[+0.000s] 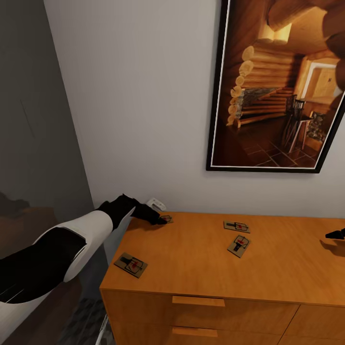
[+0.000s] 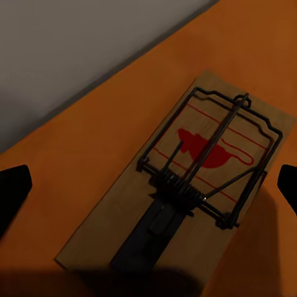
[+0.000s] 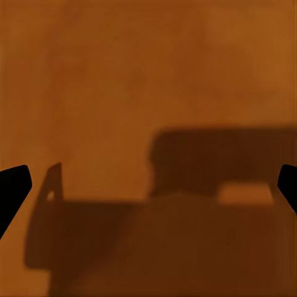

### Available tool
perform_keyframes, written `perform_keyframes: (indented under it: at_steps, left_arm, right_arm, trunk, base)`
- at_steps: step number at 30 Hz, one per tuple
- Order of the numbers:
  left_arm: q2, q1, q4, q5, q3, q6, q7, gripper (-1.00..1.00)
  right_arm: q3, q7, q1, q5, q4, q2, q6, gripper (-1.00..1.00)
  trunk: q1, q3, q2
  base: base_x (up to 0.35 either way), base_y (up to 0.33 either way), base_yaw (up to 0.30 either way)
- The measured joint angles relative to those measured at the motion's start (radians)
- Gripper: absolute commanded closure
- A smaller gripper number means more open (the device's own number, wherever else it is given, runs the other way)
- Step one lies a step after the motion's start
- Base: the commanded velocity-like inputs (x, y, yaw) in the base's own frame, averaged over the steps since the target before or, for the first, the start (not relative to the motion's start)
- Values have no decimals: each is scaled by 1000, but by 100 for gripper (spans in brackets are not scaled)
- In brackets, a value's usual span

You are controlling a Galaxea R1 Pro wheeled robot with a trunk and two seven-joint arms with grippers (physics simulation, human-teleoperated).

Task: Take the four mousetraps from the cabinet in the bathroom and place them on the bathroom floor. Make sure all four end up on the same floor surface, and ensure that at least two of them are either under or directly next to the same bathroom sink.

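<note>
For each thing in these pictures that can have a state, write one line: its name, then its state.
Left gripper: open, fingers either side of the back-left mousetrap, which lies flat.
Right gripper: open, above bare cabinet top.
Front-left mousetrap: flat on the cabinet, untouched.
Two middle mousetraps: flat, untouched.
Cabinet drawers: shut.
Framed picture: hanging on the wall.

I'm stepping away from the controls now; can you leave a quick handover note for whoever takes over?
Left gripper: open, poised over the back-left mousetrap on the cabinet, not yet gripping it.
Right gripper: open, empty, above the cabinet's right end.
Other mousetraps on top: front-left, two mid-top.
Done: nothing moved to the floor yet.
Left: all four to the floor, two by the sink.
</note>
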Motion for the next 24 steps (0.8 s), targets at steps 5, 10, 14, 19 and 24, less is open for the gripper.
perform_keyframes:
  at_steps: [5,10,14,19,24]
  left_arm:
    - [1,0,10,0,0,-2,3,-100]
    - [1,0,17,0,1,-2,3,-100]
    - [1,0,19,1,2,-1,3,-100]
    - [0,0,20,2,5,1,4,-100]
    - [-1,0,20,3,5,4,3,-100]
  right_arm:
    - [0,0,0,0,0,0,0,-100]
    - [0,0,0,0,0,0,0,-100]
    - [0,0,0,0,0,0,0,-100]
    - [0,0,0,0,0,0,0,-100]
    - [0,0,0,0,0,-1,0,-100]
  trunk:
    - [0,0,0]
    - [0,0,0]
    - [0,0,0]
    - [0,0,0]
    - [0,0,0]
  base:
    - [0,0,0]
    - [0,0,0]
    - [0,0,0]
    - [0,0,0]
    - [0,0,0]
